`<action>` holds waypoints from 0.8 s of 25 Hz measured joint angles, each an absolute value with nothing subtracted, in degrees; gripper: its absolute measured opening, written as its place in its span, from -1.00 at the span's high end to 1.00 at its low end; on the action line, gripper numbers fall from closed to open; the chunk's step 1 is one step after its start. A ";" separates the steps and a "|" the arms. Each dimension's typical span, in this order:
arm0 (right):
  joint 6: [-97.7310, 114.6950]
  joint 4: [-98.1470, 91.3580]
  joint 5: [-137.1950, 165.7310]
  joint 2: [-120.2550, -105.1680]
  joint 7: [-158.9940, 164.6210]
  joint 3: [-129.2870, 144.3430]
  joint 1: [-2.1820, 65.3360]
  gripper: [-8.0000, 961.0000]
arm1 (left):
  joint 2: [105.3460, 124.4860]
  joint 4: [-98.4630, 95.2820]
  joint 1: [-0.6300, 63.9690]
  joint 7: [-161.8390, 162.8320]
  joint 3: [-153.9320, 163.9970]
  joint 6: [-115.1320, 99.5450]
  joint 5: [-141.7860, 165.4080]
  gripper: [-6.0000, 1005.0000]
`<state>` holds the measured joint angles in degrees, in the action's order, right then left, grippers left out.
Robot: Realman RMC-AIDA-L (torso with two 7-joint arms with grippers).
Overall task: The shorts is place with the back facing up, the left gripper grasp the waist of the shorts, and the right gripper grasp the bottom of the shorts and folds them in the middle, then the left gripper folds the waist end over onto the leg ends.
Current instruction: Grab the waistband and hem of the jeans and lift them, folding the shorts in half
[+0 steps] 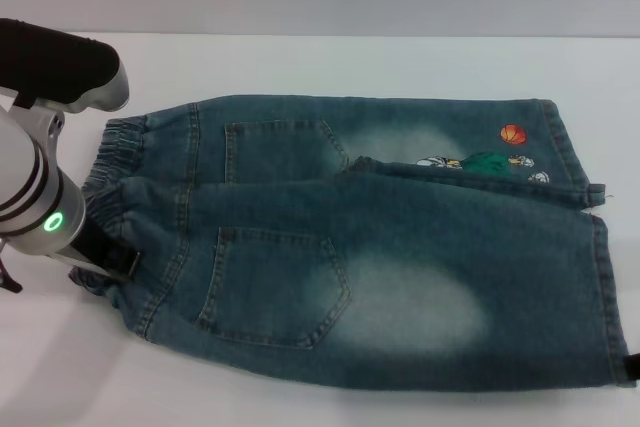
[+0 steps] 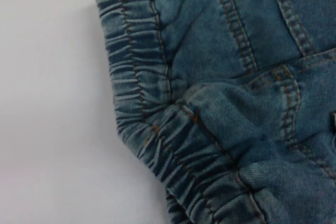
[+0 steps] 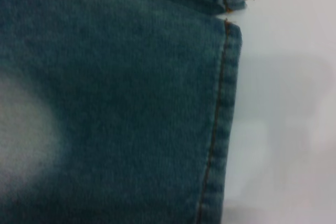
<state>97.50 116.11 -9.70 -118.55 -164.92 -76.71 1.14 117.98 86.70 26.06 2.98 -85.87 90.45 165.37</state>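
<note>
The blue denim shorts (image 1: 380, 247) lie flat on the white table, back up, with two patch pockets showing. The ruffled waist (image 1: 120, 162) points left and the leg ends (image 1: 598, 277) point right. The far leg carries an orange ball embroidery (image 1: 513, 133). My left gripper (image 1: 105, 255) sits low at the near corner of the waist, under its silver arm with the green light. The left wrist view looks straight down on the gathered waist (image 2: 142, 93). The right wrist view shows a leg hem (image 3: 218, 114). Only a black sliver of my right gripper (image 1: 632, 367) shows at the near right hem corner.
The white table (image 1: 330, 62) stretches behind the shorts and to their left. A black padded part of the left arm (image 1: 55, 62) rises at the far left. The near leg overlaps the far leg along the middle.
</note>
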 joint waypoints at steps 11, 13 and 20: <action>96.37 115.87 -10.13 -118.57 -164.76 -76.64 2.18 -0.23 | 118.03 85.92 26.91 2.59 -85.78 90.33 165.23 0.71; 96.76 115.87 -9.97 -118.57 -164.76 -76.68 2.19 -0.23 | 118.04 85.45 27.08 2.33 -85.78 90.25 165.23 0.71; 97.50 115.33 -9.79 -118.60 -164.73 -76.72 1.73 -0.22 | 118.04 84.90 27.50 2.11 -85.78 89.90 165.15 0.71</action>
<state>97.50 115.33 -9.79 -118.60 -164.73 -76.72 1.73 118.04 84.90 27.50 2.11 -85.78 89.90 165.15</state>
